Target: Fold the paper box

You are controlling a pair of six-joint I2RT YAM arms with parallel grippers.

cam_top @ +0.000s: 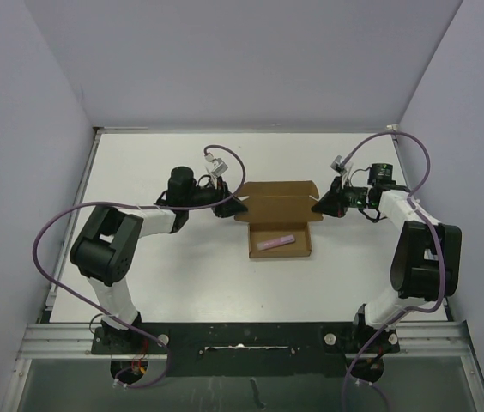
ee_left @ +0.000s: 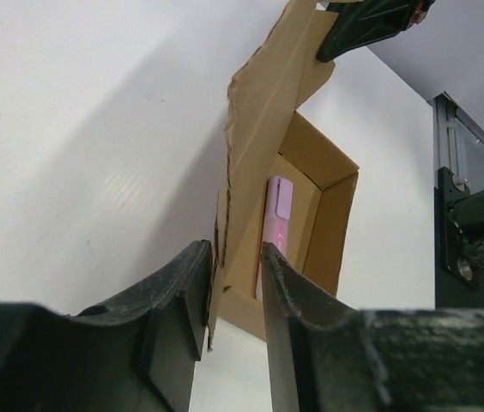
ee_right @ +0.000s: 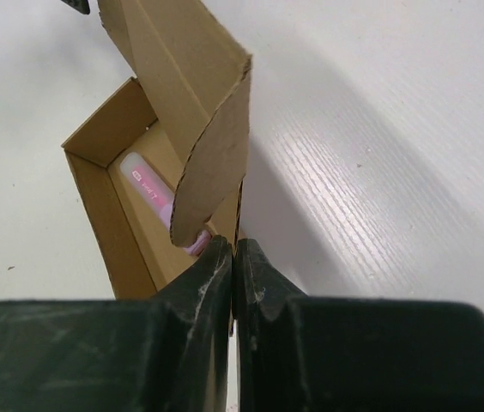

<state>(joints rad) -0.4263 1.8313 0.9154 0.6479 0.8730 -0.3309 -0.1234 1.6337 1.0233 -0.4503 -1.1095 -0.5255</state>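
Showed a plain brown paper box (cam_top: 281,225) lying open at the middle of a white table (cam_top: 173,283), between the two arms. Showed unmarked cardboard, low walls, a lid panel raised along the far side with a small flap at each end, and a pink tube (cam_top: 275,242) inside. Found the left gripper (cam_top: 233,204) loosely parted around the left flap's edge. Found the right gripper (cam_top: 317,204) pinched tight on the right flap.

We're noting a pink tube (cam_top: 275,242) lying flat, approx. mid-table. White table (cam_top: 173,279) is sitting btwn pale lilac walls (cam_top: 251,60); metal rail (cam_top: 62,343) is running along near edge.
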